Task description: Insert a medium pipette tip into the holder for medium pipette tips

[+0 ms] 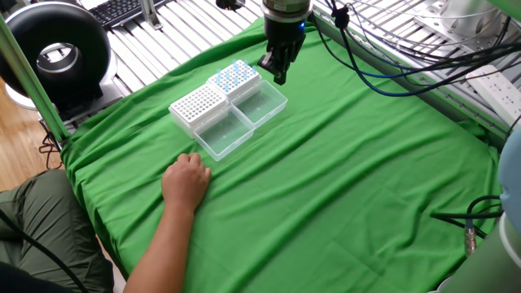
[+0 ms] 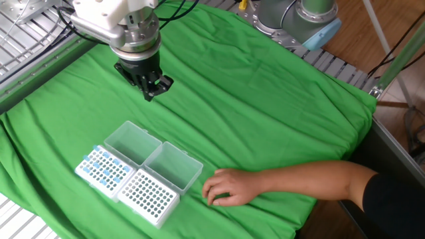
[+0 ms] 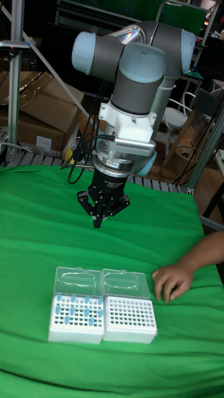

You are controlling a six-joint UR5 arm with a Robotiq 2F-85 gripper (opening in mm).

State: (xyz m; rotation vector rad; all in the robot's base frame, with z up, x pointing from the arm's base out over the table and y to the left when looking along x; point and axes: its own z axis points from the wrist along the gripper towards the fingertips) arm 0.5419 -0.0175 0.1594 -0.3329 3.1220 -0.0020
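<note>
The claw [image 2: 151, 89] hangs above the green surface [image 2: 265, 106], fingers drawn nearly together; it pinches no tip. The two racks sit side by side: one with blue tips [image 2: 101, 169], one bare [image 2: 147, 196]. Choosing the wrong rack is a risk, as is the person's hand [image 2: 229, 187] resting nearby.

Arm upright, gripper [image 3: 99, 219] downward, fingers together.

Matt, wrinkled green cloth [image 1: 350, 163] covers the table; both racks' [image 3: 129, 319] open lids [image 3: 126, 283] are glossy clear plastic.
</note>
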